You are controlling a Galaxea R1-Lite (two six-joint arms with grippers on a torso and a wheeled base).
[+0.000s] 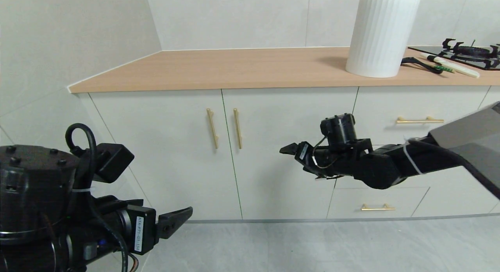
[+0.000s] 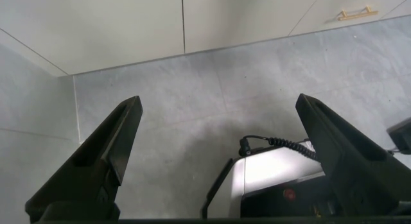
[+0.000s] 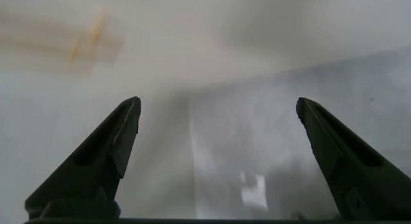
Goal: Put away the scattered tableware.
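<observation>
Wood-grain countertop (image 1: 234,69) across the upper frame, matt. Upper right, the white container (image 1: 381,36) is ribbed with a dull finish. At centre, cabinet doors (image 1: 156,147) look smooth and satin, with brassy metal handles (image 1: 212,128). Lower frame, the floor (image 1: 312,244) is grey stone-look tile with a faint sheen.

One white holder (image 1: 383,36), three utensils (image 1: 455,66) — four handles (image 1: 212,128)

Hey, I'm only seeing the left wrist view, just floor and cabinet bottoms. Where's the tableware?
Observer: The utensils lie on the wooden counter, far right, beside a white ribbed container.
Operator: Is the right gripper near them?
Observer: No, it hangs open in front of the cabinet doors, below the counter.
Operator: Anything past the utensils?
Observer: A black stove burner, at the counter's right end.
</observation>
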